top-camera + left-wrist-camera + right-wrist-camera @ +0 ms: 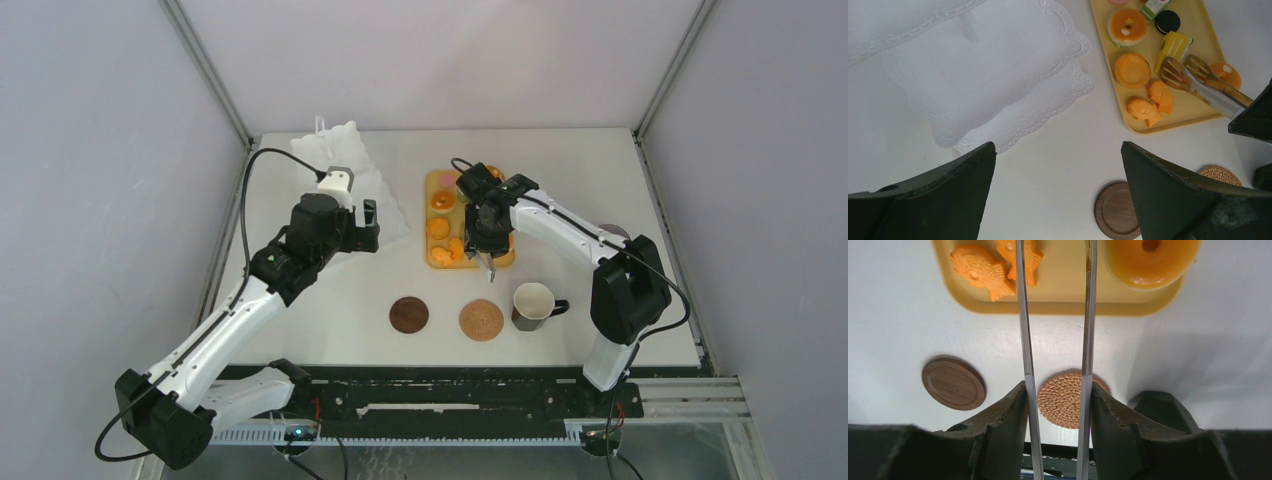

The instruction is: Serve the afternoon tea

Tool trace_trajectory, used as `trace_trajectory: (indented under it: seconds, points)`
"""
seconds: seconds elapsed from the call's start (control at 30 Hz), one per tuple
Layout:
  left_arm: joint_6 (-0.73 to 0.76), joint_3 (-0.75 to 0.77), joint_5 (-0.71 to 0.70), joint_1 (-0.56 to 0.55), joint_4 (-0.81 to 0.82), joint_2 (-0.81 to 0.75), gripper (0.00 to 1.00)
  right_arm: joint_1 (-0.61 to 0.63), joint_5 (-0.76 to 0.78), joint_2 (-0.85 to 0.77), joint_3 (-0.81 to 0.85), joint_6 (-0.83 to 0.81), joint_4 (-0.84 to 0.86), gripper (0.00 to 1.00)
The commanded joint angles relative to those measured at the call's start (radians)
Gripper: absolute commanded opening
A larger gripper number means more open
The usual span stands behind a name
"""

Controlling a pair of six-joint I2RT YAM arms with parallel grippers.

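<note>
The yellow tray (503, 262) holds the toy pastries: an orange glazed round (1127, 26), a black round (1167, 21), a yellow cake wedge (1173, 45), an orange tart (1132, 70) and two orange fish shapes (1142, 109). My right gripper (487, 240) is shut on metal tongs (1198, 80), also in the right wrist view (1058, 387). The tong tips stand apart and empty over the tray, next to the cake wedge. A dark mug (533, 305) with a pale inside stands right of the coasters. My left gripper (368, 225) is open and empty above bare table (1058, 150).
A white lace-edged tiered stand (345, 170) is at the back left, under my left gripper's view (988, 75). A dark wooden coaster (408, 314) and a woven coaster (481, 320) lie in front of the tray. Grey walls enclose the table.
</note>
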Motion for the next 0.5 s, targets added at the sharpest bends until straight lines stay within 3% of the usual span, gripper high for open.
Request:
trace_trajectory:
  seconds: [0.0,0.47]
  points:
    - [0.006,-0.018,0.013,-0.005,0.040,-0.006,1.00,0.010,-0.002,-0.045,-0.009,0.079,0.055,0.53]
    - [0.006,-0.020,0.015,-0.004,0.040,-0.014,1.00,0.014,0.062,0.057,0.079,0.186,0.046,0.54]
